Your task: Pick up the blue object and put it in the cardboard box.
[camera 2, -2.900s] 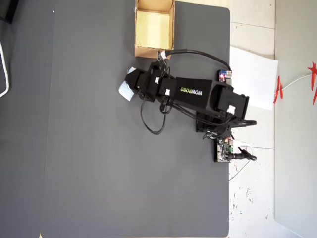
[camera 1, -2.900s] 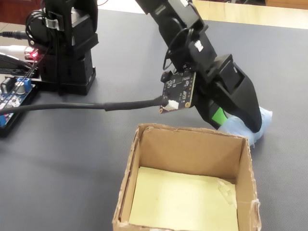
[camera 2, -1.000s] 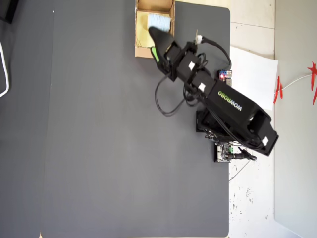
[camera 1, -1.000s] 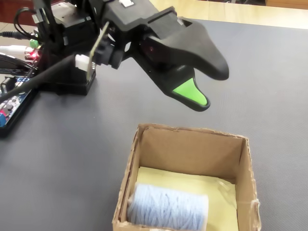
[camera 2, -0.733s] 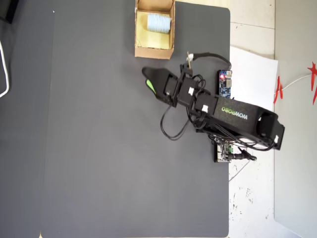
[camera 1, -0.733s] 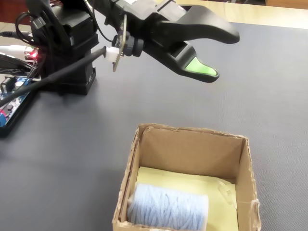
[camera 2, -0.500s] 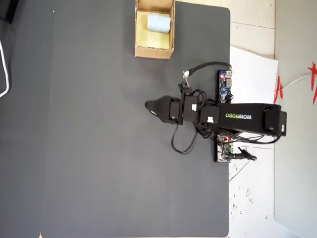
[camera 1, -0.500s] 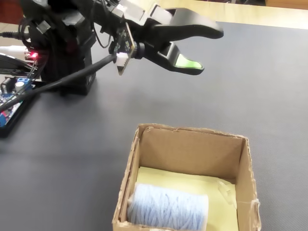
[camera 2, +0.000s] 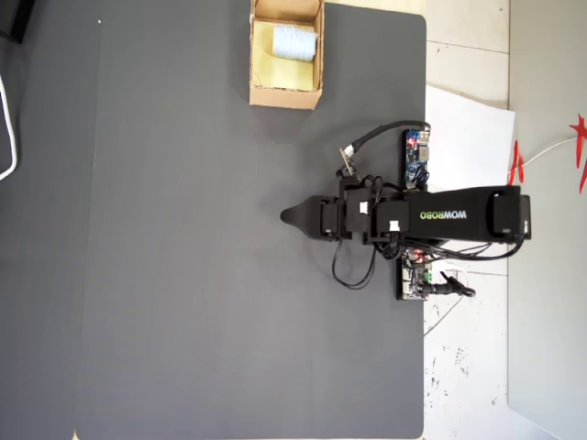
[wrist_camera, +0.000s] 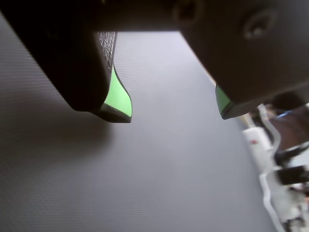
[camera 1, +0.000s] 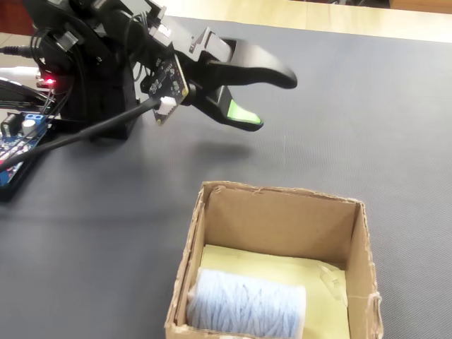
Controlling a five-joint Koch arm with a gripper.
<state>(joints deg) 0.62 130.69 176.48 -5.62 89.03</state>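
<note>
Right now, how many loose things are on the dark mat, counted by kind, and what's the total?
Cardboard box: 1
Blue yarn roll, lying inside the box: 1
Total: 2

Dark grey mat over the table, white paper sheet at its right edge, blue circuit board

The arm lies folded low, reaching left in the overhead view. The gripper hangs above the surface with its jaws parted, a clear gap between the green-padded tips in the wrist view, and nothing between them.
</note>
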